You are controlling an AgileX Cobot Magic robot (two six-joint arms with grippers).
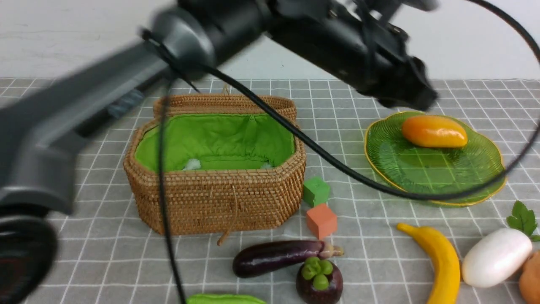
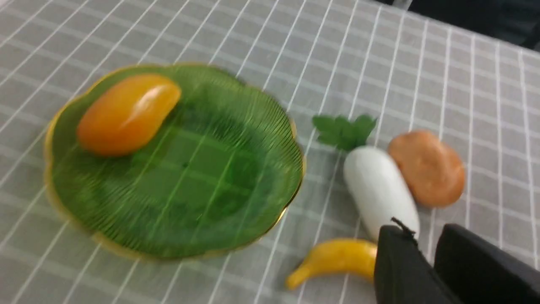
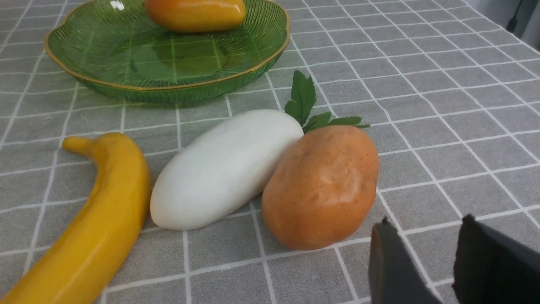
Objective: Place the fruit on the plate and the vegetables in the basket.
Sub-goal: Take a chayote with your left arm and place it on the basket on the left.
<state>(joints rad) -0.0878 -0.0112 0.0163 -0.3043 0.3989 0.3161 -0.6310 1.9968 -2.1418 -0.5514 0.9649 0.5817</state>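
The mango (image 1: 434, 131) lies on the far part of the green plate (image 1: 426, 169). My left gripper (image 1: 417, 99) hangs high above the plate's far left rim; in its wrist view the left gripper (image 2: 424, 236) shows only a narrow gap and holds nothing. On the cloth lie the banana (image 1: 443, 264), radish (image 1: 495, 257), potato (image 1: 531, 276), eggplant (image 1: 274, 256), mangosteen (image 1: 319, 283) and gourd (image 1: 225, 299). The wicker basket (image 1: 215, 198) stands open, left of the plate. My right gripper (image 3: 426, 228) is open and empty, low beside the potato (image 3: 325, 185).
A green cube (image 1: 315, 191) and an orange cube (image 1: 321, 220) sit between the basket and the eggplant. The left arm and its black cable cross above the basket and the plate. The table ends at a pale wall.
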